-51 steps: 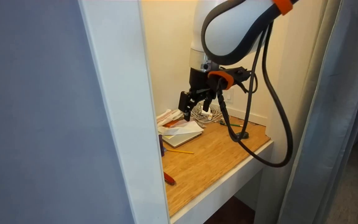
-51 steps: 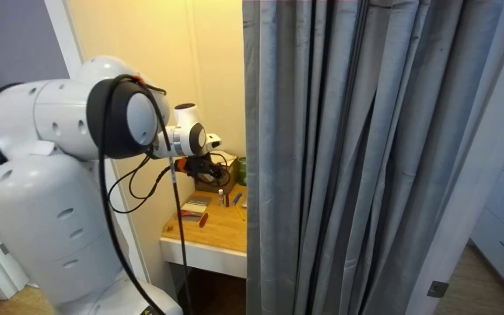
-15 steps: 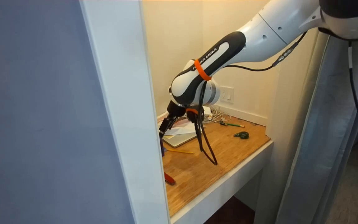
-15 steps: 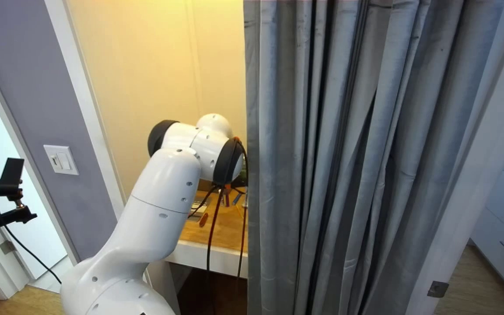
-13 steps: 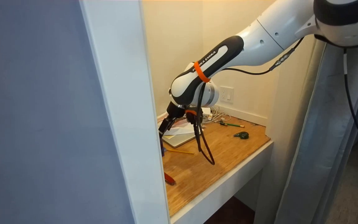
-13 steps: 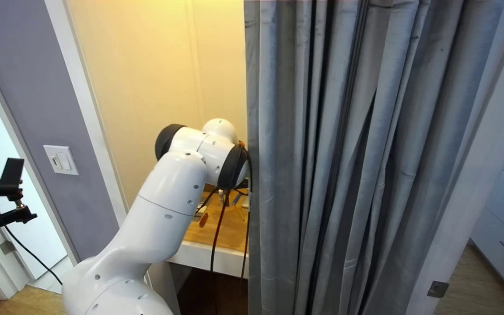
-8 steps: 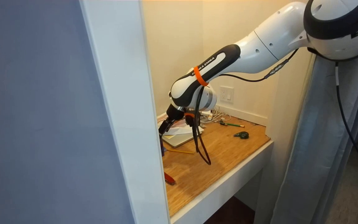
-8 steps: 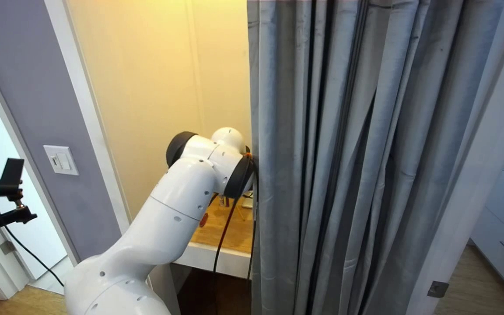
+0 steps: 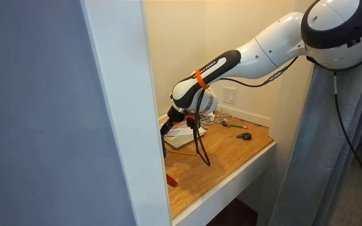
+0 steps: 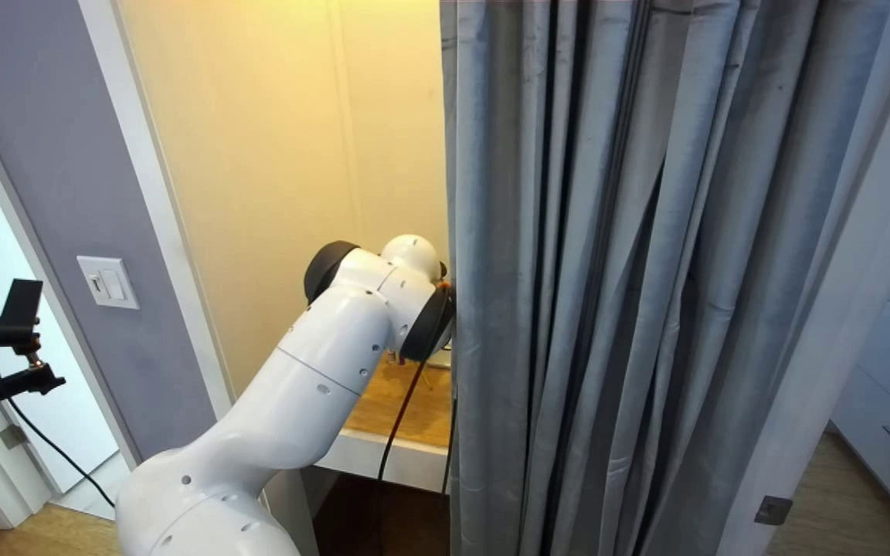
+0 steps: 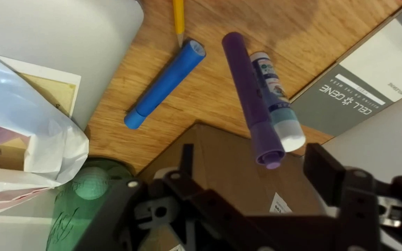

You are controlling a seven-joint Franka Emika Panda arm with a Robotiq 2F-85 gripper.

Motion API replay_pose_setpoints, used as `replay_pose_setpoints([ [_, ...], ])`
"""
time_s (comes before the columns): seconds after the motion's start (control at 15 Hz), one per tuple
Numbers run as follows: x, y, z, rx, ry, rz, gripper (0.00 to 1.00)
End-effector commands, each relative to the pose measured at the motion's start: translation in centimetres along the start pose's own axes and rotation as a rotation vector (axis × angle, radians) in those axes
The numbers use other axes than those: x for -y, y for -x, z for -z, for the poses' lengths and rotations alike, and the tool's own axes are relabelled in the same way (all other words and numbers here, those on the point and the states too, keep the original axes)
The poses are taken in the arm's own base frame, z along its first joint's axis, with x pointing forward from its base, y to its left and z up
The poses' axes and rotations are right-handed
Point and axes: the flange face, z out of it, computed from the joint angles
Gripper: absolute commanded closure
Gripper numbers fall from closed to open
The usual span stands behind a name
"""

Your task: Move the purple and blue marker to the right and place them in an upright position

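1. Gripper (image 11: 251, 157): jaws parted wide, the two fingers well apart; in an exterior view, partly hidden by the white frame (image 9: 127, 94).
2. Purple marker (image 11: 244, 87): upright on the wooden desktop (image 11: 187, 106), ahead of the gripper, cap end nearest it and seen between the fingers in the wrist view, a gap showing at either side; whether the cap is level with the fingertips cannot be told.
3. Blue marker (image 11: 166, 83): lying on the desktop, ahead of the gripper, toward the left finger in the wrist view; apart from the purple marker.
4. Labelled tube (image 11: 277, 101), white-ended: standing just beside the purple marker, toward the right finger; contact cannot be told.
5. Yellow pencil (image 11: 179, 17): ahead of the gripper, point near the blue marker's far end.
6. Cardboard box (image 11: 222, 157): seen behind the fingers.
7. Green container (image 11: 65, 209): outward of the left finger.
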Motion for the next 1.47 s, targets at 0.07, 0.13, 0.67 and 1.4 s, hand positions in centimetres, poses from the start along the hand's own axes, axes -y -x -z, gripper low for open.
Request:
replay_pose_setpoints([
  [0.07, -0.7, -0.4, 0.0, 0.000, -0.023, 0.009, 0.56],
  [0.13, -0.8, -0.4, 0.0, 0.004, -0.028, 0.009, 0.64],
  [0.67, -0.5, -0.5, 0.6, 0.046, -0.060, 0.001, 0.90],
  [1.4, -1.7, 2.3, 10.1, 0.117, 0.173, -0.179, 0.90],
])
